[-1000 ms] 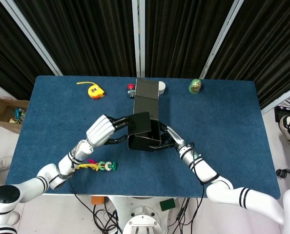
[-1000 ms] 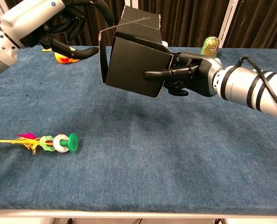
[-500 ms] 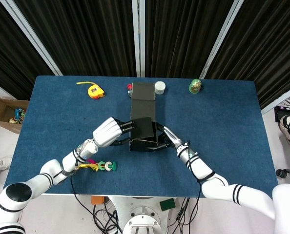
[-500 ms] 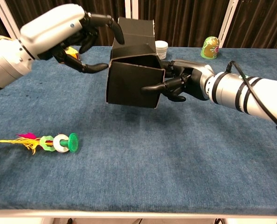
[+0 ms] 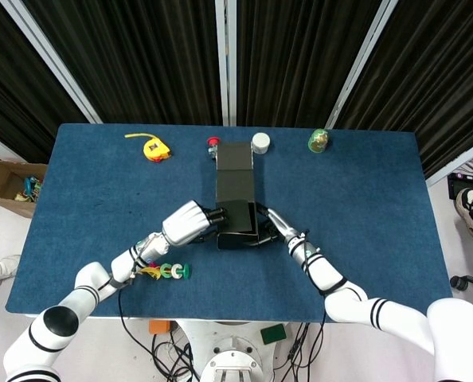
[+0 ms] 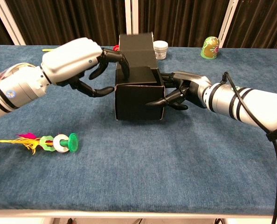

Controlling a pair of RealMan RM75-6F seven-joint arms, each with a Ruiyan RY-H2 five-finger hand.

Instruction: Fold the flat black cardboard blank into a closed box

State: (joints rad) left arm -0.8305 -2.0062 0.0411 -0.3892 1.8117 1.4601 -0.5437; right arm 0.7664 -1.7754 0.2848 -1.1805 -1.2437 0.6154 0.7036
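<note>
- Box [image 6: 138,95] is seen being lowered onto the blue bench [image 6: 176,154], near mid-bench, partly folded; a long flap [image 5: 236,169] is laid out behind it toward the far edge.
- Left robot hand [image 6: 78,63] is placed at the box's left side, palm turned to the box; fingers [image 6: 111,57] are curled over the top left edge, thumb [image 6: 99,91] is stretched to the left wall.
- Left robot hand appears open at the box's left edge, with a finger on the top flap.
- Left forearm is run low over the bench from the near left, wrist roughly level.
- Right robot hand [image 6: 180,89] is set against the box's right side; one finger [image 6: 157,100] is pressed on the front right corner, others are curled behind the right wall.
- Right robot hand is seen holding the box, fingers bent around the corner.
- Right forearm is extended from the near right, cable looped beside it.
- In the head view both robot hands [image 5: 190,224] [image 5: 272,227] are seen flanking the box [image 5: 236,227].
- Feather toy [image 6: 45,142] lies near the left front, apart from the box.
- Tape measure [image 5: 153,148], white jar [image 6: 161,49], green figure [image 6: 210,47] and a red item [image 5: 213,143] are lined along the far edge.
</note>
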